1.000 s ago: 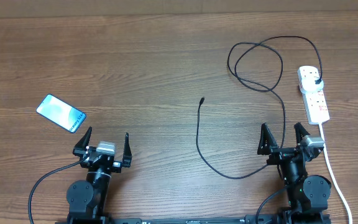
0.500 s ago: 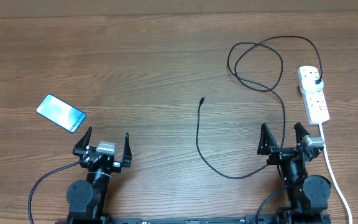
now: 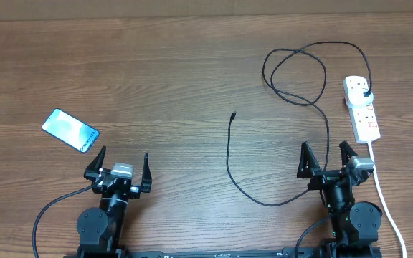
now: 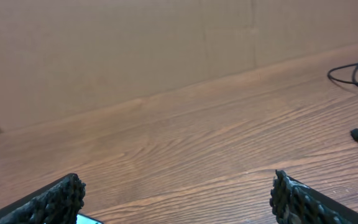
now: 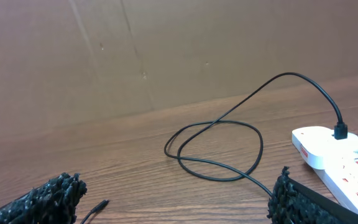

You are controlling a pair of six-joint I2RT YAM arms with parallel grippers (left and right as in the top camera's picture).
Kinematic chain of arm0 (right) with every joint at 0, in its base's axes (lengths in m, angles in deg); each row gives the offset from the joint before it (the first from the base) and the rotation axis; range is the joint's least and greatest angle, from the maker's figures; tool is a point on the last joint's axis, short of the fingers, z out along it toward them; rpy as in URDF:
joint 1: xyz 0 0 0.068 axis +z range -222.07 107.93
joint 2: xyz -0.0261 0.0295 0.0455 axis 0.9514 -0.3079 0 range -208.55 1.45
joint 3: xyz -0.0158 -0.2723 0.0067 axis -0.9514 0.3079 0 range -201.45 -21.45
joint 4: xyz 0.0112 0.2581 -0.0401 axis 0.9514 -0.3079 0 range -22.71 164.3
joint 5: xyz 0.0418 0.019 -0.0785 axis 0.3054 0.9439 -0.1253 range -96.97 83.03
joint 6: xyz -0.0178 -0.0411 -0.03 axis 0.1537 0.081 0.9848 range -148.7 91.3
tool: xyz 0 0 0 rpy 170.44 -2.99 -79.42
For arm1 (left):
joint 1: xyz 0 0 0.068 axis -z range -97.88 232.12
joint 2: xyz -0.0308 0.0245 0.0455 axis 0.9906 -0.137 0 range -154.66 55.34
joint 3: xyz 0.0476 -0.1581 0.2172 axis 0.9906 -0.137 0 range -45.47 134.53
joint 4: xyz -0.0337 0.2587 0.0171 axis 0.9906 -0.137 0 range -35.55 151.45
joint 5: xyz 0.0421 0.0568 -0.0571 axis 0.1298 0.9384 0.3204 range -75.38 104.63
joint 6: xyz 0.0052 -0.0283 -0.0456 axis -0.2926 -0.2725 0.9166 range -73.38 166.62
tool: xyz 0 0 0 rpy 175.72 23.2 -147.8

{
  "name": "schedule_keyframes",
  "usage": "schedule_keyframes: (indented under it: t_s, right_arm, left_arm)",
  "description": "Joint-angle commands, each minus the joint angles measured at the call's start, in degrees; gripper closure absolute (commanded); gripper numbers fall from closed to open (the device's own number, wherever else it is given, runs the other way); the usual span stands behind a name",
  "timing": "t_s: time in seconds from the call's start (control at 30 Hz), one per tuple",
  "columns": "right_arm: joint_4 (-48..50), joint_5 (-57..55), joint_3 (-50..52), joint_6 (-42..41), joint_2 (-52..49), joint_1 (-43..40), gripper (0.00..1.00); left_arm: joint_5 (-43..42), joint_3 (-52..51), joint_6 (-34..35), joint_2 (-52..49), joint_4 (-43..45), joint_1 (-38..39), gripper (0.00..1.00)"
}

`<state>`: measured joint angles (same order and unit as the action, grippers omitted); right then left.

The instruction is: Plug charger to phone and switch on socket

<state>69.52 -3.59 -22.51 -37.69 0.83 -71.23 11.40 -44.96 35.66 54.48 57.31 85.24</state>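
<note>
Two grippers sit well above the wooden table (image 3: 156, 72), both holding nothing.
The left gripper (image 3: 120, 159) has its fingers (image 4: 55, 202) spread wide apart, and the phone (image 3: 70, 130) lies flat ahead of them and off to their left, well apart. The right gripper (image 3: 325, 154) has its fingers (image 5: 48, 196) just as wide. Seen from above, the charger (image 3: 227, 150) passes through the gap between the right fingers and loops ahead of them. Its connector tip (image 3: 234, 115) lies loose ahead, between the two grippers. The socket (image 3: 364, 115) lies ahead and to the right of the right fingers, with the black plug (image 3: 366, 94) seated at its far end.
</note>
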Motion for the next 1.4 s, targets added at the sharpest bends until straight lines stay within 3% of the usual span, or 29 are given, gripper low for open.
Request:
schedule_keyframes:
  t_s: [0.0, 0.9, 1.37]
  right_arm:
    - [0.2, -0.8, 0.6, -0.2, 0.5, 0.3, 0.00]
    - [0.2, -0.8, 0.6, -0.2, 0.5, 0.3, 0.00]
    - [0.2, -0.8, 0.6, -0.2, 0.5, 0.3, 0.00]
  left_arm:
    - [2.6, -0.2, -1.3, 0.6, -0.3, -0.2, 0.00]
    - [-0.9, -0.2, -0.9, 0.6, 0.0, -0.2, 0.00]
    - [-0.9, 0.2, 5.0, 0.6, 0.1, -0.2, 0.01]
